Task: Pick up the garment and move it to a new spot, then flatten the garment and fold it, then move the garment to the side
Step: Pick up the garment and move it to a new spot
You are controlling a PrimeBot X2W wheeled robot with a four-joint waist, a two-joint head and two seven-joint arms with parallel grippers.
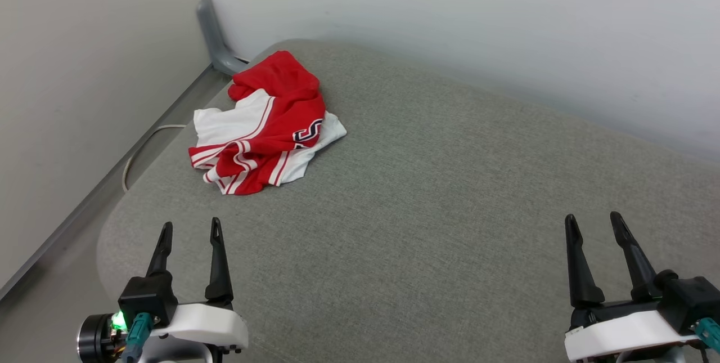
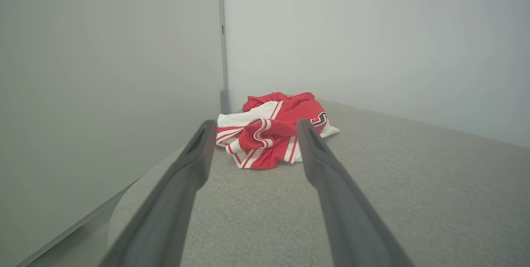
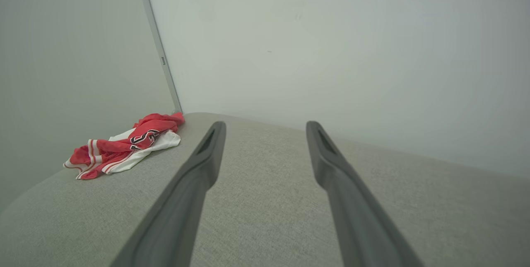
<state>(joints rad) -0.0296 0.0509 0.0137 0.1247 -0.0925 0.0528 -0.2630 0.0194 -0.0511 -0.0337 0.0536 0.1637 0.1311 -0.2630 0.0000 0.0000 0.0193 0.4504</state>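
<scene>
The shirt [image 1: 264, 126] lies crumpled at the far left corner of the cushion [image 1: 427, 222], soft and light (it should drape limply), best pinched at a raised red fold; left gripper [image 1: 190, 227] and right gripper [image 1: 593, 218] gape empty.

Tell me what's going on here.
Nothing is being handled yet. The red-and-white garment lies crumpled near the far left corner of a grey padded surface. The left gripper and right gripper hover open and empty over its near side, the left one pointing toward the garment.
</scene>
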